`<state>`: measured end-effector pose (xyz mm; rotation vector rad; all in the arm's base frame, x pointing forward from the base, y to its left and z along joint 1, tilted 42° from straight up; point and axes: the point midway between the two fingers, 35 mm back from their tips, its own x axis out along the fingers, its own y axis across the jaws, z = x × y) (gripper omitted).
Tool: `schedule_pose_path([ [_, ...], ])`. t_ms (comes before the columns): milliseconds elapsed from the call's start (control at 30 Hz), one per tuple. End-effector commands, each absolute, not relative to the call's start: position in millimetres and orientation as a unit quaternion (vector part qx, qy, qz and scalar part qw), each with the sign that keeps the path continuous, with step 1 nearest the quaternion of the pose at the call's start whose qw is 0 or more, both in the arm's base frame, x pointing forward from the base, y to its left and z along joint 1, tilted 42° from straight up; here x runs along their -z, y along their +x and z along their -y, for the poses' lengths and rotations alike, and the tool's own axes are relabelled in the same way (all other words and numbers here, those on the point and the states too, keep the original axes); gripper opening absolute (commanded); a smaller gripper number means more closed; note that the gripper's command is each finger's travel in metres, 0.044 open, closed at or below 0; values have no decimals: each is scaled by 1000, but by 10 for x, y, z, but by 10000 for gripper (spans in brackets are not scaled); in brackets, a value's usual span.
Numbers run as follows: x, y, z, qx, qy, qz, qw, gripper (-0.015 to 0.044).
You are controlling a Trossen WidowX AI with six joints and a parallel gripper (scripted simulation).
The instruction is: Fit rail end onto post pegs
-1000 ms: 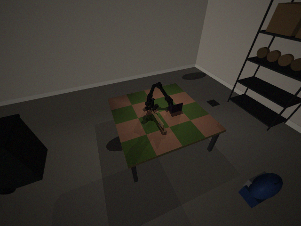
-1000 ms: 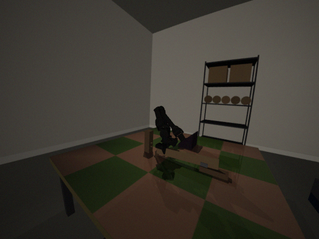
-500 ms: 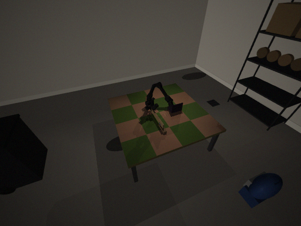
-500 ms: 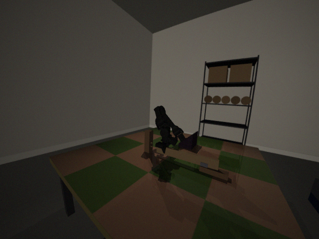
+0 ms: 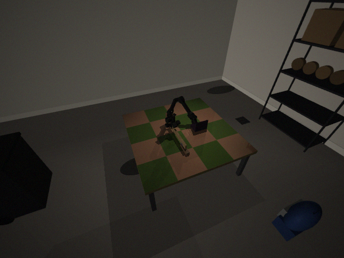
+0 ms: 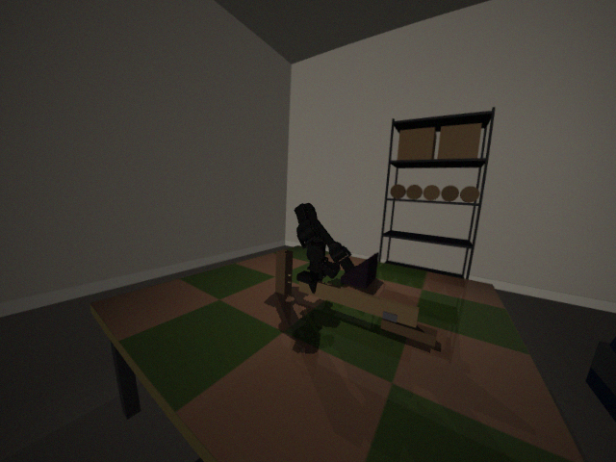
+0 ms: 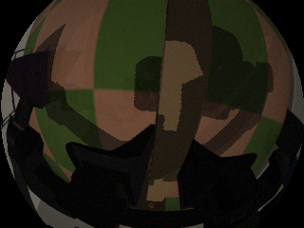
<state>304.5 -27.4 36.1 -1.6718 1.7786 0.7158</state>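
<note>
The long wooden rail runs from the footboard block to near the post. Its far end is at the grey bracket on the block; how deep it sits there is hard to tell. My gripper is shut on the rail close to its near end. That end is off the table, with a shadow below it. The upright wooden post stands just beyond, with a small gap to the rail in the exterior view. The pegs are small and dark; the rail's holes are hidden.
A dark purple panel stands on the checkered table beside the arm, on the shelf side of the rail. The shelf rack, a dark cabinet and a blue object are off the table.
</note>
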Motion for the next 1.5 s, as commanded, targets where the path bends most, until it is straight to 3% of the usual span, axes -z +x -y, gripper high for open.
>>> schedule_pose_path([
  [0, -376, 3055, 232, -273, -626, -666, 300, 0],
  [1467, -378, 3042, 228, -273, -626, -666, 300, 0],
])
